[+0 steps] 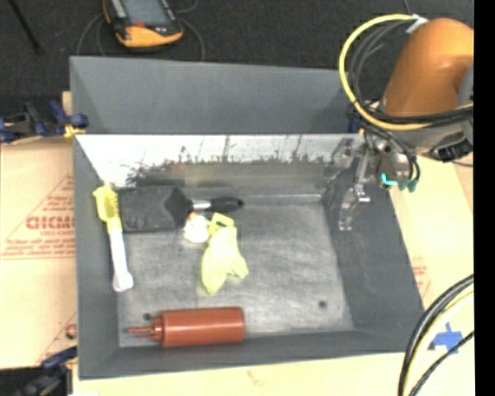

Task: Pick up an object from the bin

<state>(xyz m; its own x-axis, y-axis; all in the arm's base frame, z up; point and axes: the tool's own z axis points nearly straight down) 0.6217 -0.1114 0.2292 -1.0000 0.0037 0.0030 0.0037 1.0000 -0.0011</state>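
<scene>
Jaws: low against the right wall of the bin (379, 279), near the back-right corner. We cannot tell whether they are spread or pressed together. We see nothing betw. them.
Under jaws: bare grey floor and sloping wall; no thing within reach here.
Arm: orange cover (425, 56) w/ cable loops, above the back-right rim.
Nearest thing: crumpled yellow-green cloth (220, 258), mid-floor, well apart to the left of the jaws. A small white lump (195, 230) touches its back-left end.
Behind cloth: black tool w/ silver part (214, 203), with a wide flat black head (144, 209), near the back wall.
Far left: yellow-and-white brush (114, 242), lying along the left wall.
Front: red-brown bottle (200, 326), on its side along the front wall, nozzle to the left.
Step in hand (est.): approach; no target committed yet.
Target (rec.): the cloth. We judge it soft, raised off the floor, and free on its right and front sides.
Procedure: we clear the wall first, travel left at height, centre over the cloth's highest fold, then descend w/ jaws spread and close on the fold.
Alt.: the bottle. We would close across its body; it is round, so it may roll, and the front wall crowds one jaw.
Caution: keep off the white lump, or we risk a double pick.
</scene>
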